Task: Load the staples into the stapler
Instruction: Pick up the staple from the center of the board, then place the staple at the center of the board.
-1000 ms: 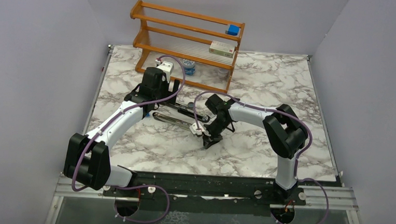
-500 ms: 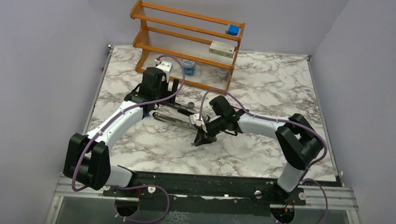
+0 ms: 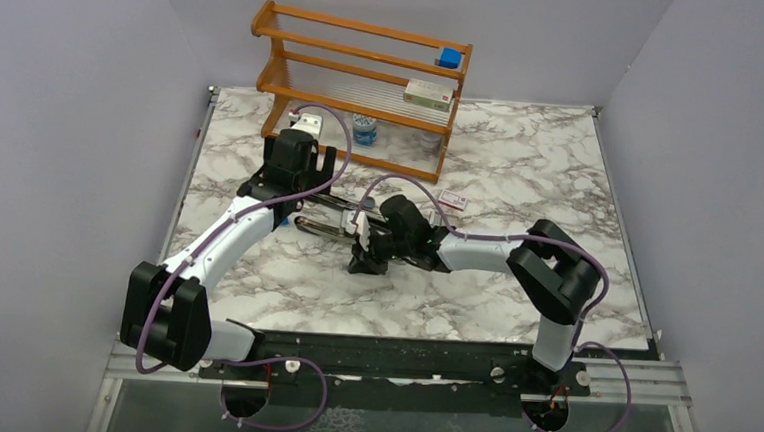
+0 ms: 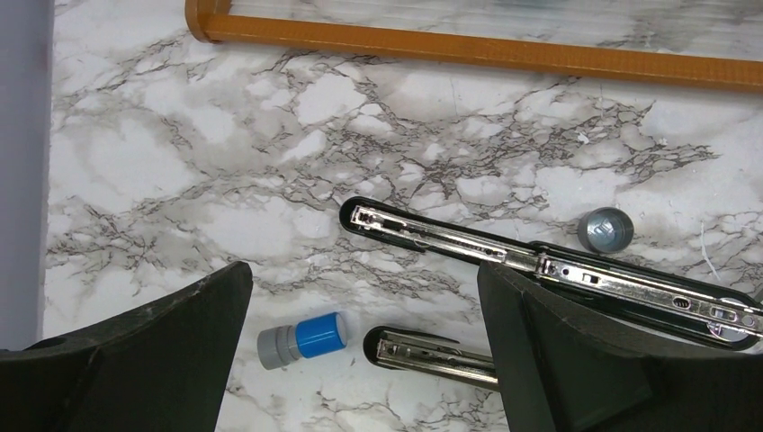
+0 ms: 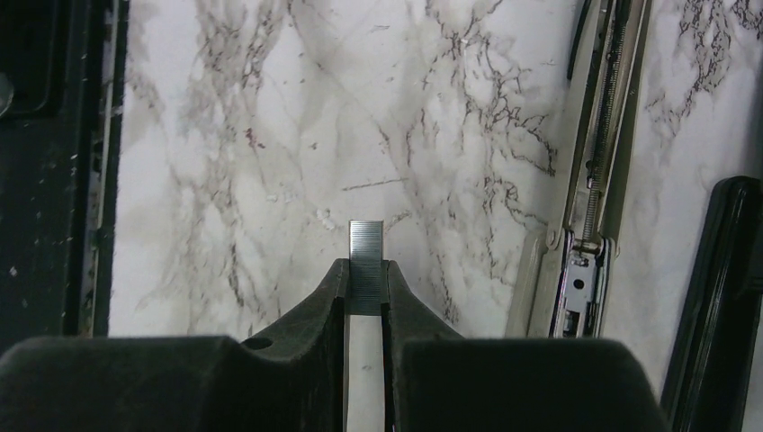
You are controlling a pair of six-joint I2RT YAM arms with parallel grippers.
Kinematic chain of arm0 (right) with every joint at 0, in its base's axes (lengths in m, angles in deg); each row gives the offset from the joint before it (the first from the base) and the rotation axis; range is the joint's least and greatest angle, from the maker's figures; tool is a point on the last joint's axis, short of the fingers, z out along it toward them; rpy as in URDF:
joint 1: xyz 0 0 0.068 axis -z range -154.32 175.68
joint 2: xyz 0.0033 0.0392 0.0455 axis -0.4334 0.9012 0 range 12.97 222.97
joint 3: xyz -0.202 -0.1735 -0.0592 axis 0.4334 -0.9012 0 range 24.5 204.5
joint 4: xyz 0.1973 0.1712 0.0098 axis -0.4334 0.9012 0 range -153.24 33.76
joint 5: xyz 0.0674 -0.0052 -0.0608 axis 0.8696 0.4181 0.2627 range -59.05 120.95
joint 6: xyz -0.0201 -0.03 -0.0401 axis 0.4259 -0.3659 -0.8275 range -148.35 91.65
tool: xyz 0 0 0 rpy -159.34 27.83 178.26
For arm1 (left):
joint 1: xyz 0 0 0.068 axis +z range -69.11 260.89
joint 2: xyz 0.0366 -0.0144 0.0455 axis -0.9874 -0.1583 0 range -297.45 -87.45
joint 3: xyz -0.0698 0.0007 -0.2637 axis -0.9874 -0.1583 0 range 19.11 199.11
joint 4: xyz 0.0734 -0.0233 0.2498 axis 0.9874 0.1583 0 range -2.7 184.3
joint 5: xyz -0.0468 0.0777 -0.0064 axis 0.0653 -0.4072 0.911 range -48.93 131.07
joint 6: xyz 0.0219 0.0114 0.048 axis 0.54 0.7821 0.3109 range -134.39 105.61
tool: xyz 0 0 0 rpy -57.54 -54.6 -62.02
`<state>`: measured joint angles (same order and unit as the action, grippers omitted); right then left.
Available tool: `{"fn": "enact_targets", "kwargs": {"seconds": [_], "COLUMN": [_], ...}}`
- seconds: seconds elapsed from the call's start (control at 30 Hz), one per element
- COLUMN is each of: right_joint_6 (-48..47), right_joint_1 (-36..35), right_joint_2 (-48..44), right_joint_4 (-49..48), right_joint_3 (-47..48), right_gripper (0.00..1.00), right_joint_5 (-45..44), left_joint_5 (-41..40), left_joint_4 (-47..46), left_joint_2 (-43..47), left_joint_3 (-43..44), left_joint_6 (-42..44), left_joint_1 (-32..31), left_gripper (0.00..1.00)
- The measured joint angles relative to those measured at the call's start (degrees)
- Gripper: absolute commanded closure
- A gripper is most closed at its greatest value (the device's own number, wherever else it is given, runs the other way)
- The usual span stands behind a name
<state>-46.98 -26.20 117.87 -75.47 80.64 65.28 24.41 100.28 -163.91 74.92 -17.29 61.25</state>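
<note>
1. Two arms reach over the marble bench (image 3: 521,164). Both tools sit left of its middle, in front of the wooden rack (image 3: 357,74).
2. Left tool (image 4: 364,270): jaws spread wide, nothing between them. It hangs over one stapler's end, and its fingers (image 4: 162,351) touch nothing.
3. Two staplers: flat on the bench, each swung open into one long bar. The farther bar shows its silver channel facing up. Only the tip of the nearer bar shows beside the left tool's finger.
4. Right tool (image 5: 364,270): jaws nearly closed, pinching a short strip of staples (image 5: 366,241) by its sides. The strip's end sticks out past the fingertips.
5. Staples: over bare marble, beside one stapler's open channel and apart from it. Cannot tell whether the strip touches the bench.
6. Loose items by the staplers: a small blue-and-grey cylinder (image 4: 301,339) and a grey cap (image 4: 605,229). A red-and-white box (image 3: 452,200) lies on the bench behind the right arm.
</note>
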Motion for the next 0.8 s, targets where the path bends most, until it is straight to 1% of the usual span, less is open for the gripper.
{"fn": "enact_targets", "kwargs": {"seconds": [0.17, 0.37, 0.5, 0.67, 0.8], "right_joint_6": [2.45, 3.96, 4.28, 4.50, 4.70], "right_joint_1": [-2.23, -4.11, -4.44, -4.42, -4.44], "right_joint_2": [3.65, 5.03, 5.77, 6.01, 5.99], "right_joint_4": [-0.22, -0.48, -0.52, -0.59, -0.79], "right_joint_3": [2.86, 3.06, 3.06, 3.17, 3.17], "right_gripper": [0.85, 0.79, 0.76, 0.65, 0.63], "right_joint_5": [-4.74, -9.62, -11.06, -11.37, -11.39], "left_joint_5": [-0.87, -0.96, -0.96, -0.96, -0.96], "left_joint_4": [0.00, 0.00, 0.00, 0.00, 0.00], "left_joint_2": [0.35, 0.37, 0.37, 0.39, 0.39], "left_joint_3": [0.00, 0.00, 0.00, 0.00, 0.00], "left_joint_6": [-0.31, -0.50, -0.52, -0.52, -0.52], "left_joint_1": [0.00, 0.00, 0.00, 0.00, 0.00], "left_gripper": [0.01, 0.01, 0.01, 0.01, 0.01]}}
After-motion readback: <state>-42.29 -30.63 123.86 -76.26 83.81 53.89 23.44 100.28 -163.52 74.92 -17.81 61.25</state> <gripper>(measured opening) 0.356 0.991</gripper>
